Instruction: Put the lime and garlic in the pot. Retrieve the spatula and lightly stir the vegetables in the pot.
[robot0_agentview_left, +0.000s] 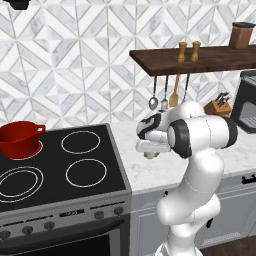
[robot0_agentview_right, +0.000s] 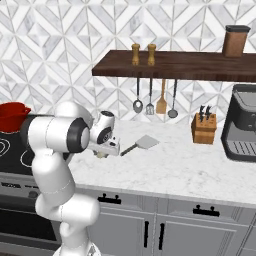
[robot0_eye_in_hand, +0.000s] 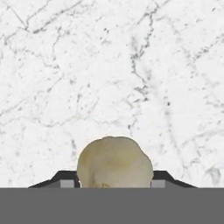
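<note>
Pincer (robot0_eye_in_hand: 114, 183) at bottom centre of hand view, dark tips flanking pale lumpy garlic bulb (robot0_eye_in_hand: 114, 161); firm grip unclear. White marble counter (robot0_eye_in_hand: 109, 65) behind. Glossy red pot (robot0_agentview_left: 19, 138) left edge of left base view.

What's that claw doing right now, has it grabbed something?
Gripper: its fingers sit on both sides of the garlic on the marble counter; whether it grips yet cannot be told.

I count one red pot (robot0_agentview_left: 19, 138), one garlic (robot0_eye_in_hand: 114, 161), one spatula (robot0_agentview_right: 140, 144), four burner rings (robot0_agentview_left: 86, 172), two shakers (robot0_agentview_right: 142, 54), four hanging utensils (robot0_agentview_right: 155, 100), one knife block (robot0_agentview_right: 204, 127), one canister (robot0_agentview_right: 235, 41), one coffee machine (robot0_agentview_right: 241, 129).
</note>
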